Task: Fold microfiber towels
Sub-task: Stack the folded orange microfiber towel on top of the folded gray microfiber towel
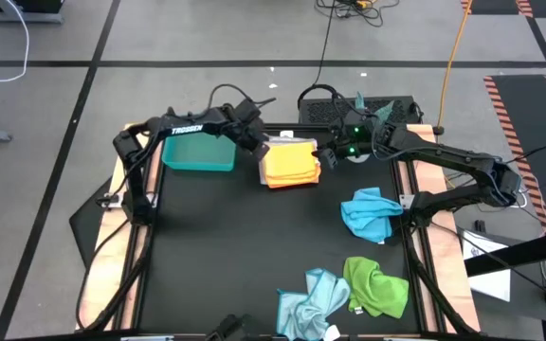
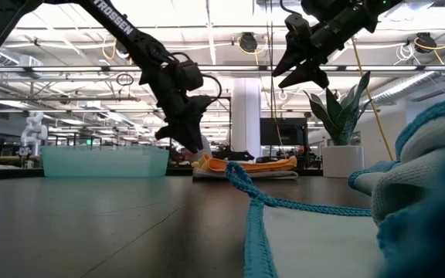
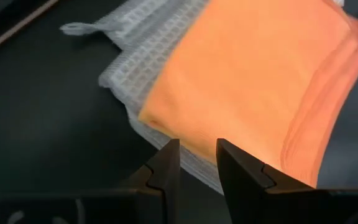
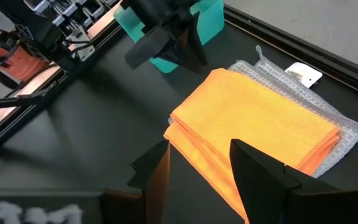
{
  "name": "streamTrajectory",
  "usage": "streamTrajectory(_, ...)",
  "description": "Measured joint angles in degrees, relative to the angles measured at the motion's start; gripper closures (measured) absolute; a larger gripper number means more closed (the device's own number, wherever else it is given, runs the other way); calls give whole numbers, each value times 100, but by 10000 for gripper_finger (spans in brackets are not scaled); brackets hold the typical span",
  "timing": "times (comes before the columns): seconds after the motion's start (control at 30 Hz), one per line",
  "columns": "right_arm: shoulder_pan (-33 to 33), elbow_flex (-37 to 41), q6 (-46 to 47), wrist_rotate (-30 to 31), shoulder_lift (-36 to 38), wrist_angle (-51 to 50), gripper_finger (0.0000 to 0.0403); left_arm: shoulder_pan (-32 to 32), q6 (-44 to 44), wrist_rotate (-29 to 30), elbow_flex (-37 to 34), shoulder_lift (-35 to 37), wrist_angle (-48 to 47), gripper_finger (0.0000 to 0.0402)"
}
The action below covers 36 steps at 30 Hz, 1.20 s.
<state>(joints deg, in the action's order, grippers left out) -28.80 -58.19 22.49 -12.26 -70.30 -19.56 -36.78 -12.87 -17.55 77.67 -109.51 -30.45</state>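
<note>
A folded yellow-orange towel (image 1: 292, 169) lies flat on a folded white-grey towel (image 1: 275, 150) at the table's far middle. In the wrist views the white-grey towel's edge (image 3: 129, 68) sticks out from under the yellow-orange one (image 4: 260, 124). My left gripper (image 3: 197, 163) hovers open just above the stack's left edge, nothing between its fingers. My right gripper (image 4: 199, 167) hangs open well above the stack's right side (image 2: 304, 73). A bright blue towel (image 1: 370, 214), a green one (image 1: 377, 286) and a pale blue one (image 1: 311, 303) lie crumpled on the right half.
A teal tray (image 1: 197, 152) stands left of the stack, close behind my left gripper (image 1: 257, 144). A potted plant (image 2: 346, 116) stands on the table's far right corner; cables lie beyond the far edge. The dark tabletop (image 1: 216, 246) is bare on its left and middle.
</note>
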Motion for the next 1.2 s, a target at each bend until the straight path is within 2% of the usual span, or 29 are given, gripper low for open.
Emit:
streamTrajectory(0.43,2,0,-81,-154,0,-10,243,16,-380,-32,20,-510,90,293)
streamTrajectory(0.73,2,0,-69,-149,0,-41,243,5,-585,-229,91,-530,553,293)
streamTrajectory(1.07,2,0,-70,-141,0,-42,243,5,-529,-161,94,-530,530,293)
streamTrajectory(1.2,2,0,-70,-139,0,-43,243,7,-530,95,94,-530,512,295)
